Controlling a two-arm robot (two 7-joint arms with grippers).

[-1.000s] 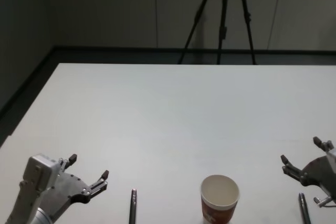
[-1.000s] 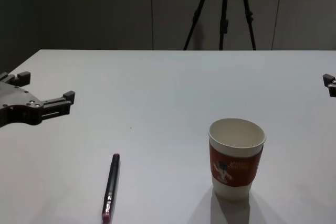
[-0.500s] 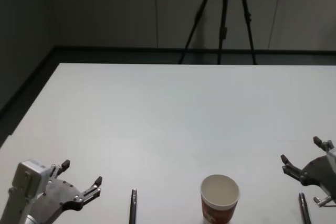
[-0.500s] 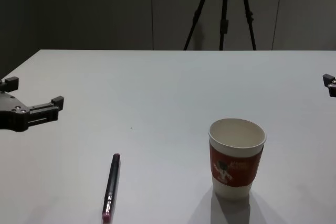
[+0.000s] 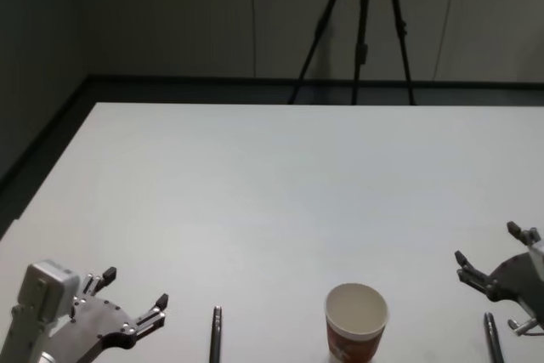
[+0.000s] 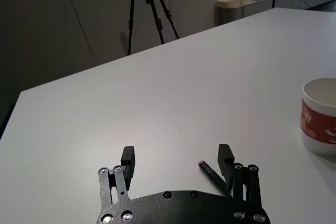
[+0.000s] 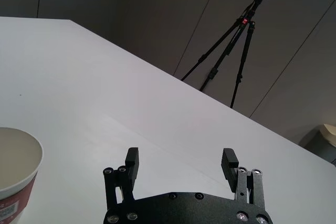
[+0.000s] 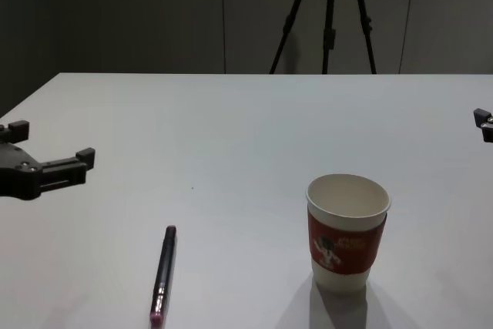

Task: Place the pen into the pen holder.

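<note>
A dark pen lies on the white table, left of the pen holder, a white paper cup with a red sleeve that stands upright. My left gripper hovers open and empty to the left of this pen; in the left wrist view the pen lies just past one finger, with the pen holder farther off. My right gripper is open and empty at the right edge, beside a second dark pen.
The white table stretches far back with wide bare room beyond the cup. A black tripod stands on the floor behind the table's far edge, against a dark wall.
My left gripper has drawn back toward the near left corner and sunk lower, still open. The right gripper, both pens and the cup have not moved.
</note>
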